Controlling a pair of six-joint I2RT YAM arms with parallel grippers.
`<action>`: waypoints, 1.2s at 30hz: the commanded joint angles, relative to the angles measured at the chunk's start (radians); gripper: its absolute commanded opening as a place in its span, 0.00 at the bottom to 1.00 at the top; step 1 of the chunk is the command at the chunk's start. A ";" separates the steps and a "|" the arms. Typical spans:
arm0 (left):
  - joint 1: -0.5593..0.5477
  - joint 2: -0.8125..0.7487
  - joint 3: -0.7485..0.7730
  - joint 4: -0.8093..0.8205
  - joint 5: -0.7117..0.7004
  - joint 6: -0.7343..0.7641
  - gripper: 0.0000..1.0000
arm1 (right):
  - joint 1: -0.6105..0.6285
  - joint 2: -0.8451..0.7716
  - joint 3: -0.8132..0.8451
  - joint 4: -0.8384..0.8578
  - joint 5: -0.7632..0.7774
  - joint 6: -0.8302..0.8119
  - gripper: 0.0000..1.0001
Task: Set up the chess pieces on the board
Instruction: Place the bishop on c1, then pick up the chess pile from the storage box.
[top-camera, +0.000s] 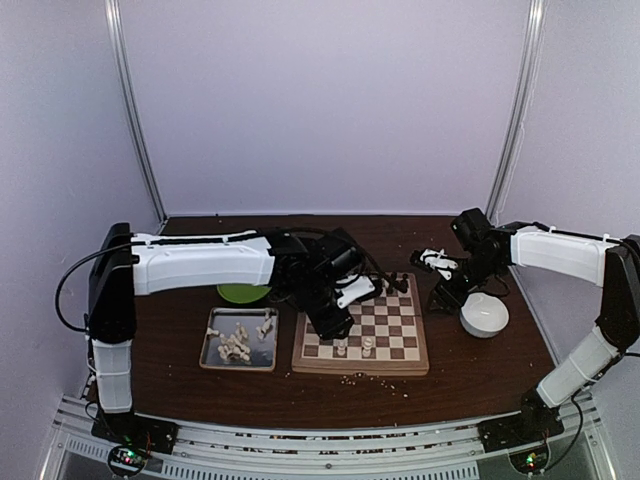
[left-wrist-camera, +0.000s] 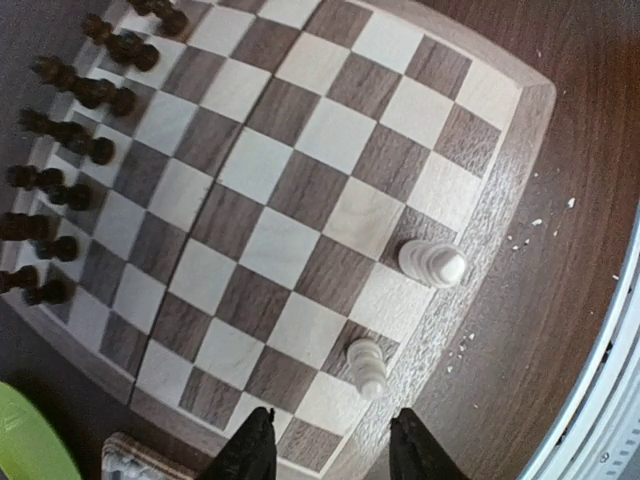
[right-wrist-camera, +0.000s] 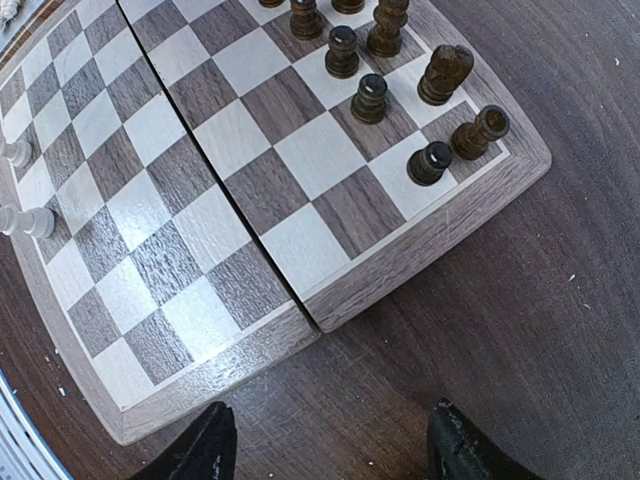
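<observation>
A dark wooden bench (top-camera: 480, 370) carries the board (top-camera: 360, 367), flat near the front edge between the two arms, with a silver tray (top-camera: 207, 350) just beside its left side. The left end effector (left-wrist-camera: 330, 447) hovers over the board's near-left corner, fingers parted and nothing between them. The right end effector (right-wrist-camera: 330, 445) hangs over bare wood off the board's right side, likewise spread and empty. Dark chessmen (right-wrist-camera: 370, 98) stand in two ranks along the far edge. Two cream chessmen (left-wrist-camera: 432, 262) stand on the near rank, and more cream pieces (top-camera: 238, 340) lie heaped in the tray. Pale crumbs (left-wrist-camera: 530, 235) dot the bench by the rim.

The likeliest trouble is a toppled piece: the nearer cream chessman stands close to the left fingertips, and a low swing toward the tray could clip it. In the tray, the pieces lie on their sides and touching, so a pinch may catch two or slip off.

Only the overhead view shows the tray heap and both arms. The left wrist and overhead views show which squares the cream pair occupies. Both wrist views show the dark pieces' shapes and the board's fold seam.
</observation>
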 joint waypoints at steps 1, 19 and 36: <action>0.031 -0.171 -0.068 0.045 -0.117 -0.017 0.41 | -0.003 0.008 0.028 -0.015 -0.016 -0.006 0.65; 0.285 -0.475 -0.600 0.139 -0.172 -0.278 0.42 | 0.004 0.009 0.036 -0.015 -0.015 -0.004 0.65; 0.306 -0.289 -0.552 0.189 -0.078 -0.232 0.43 | 0.007 0.014 0.032 -0.014 -0.003 -0.006 0.65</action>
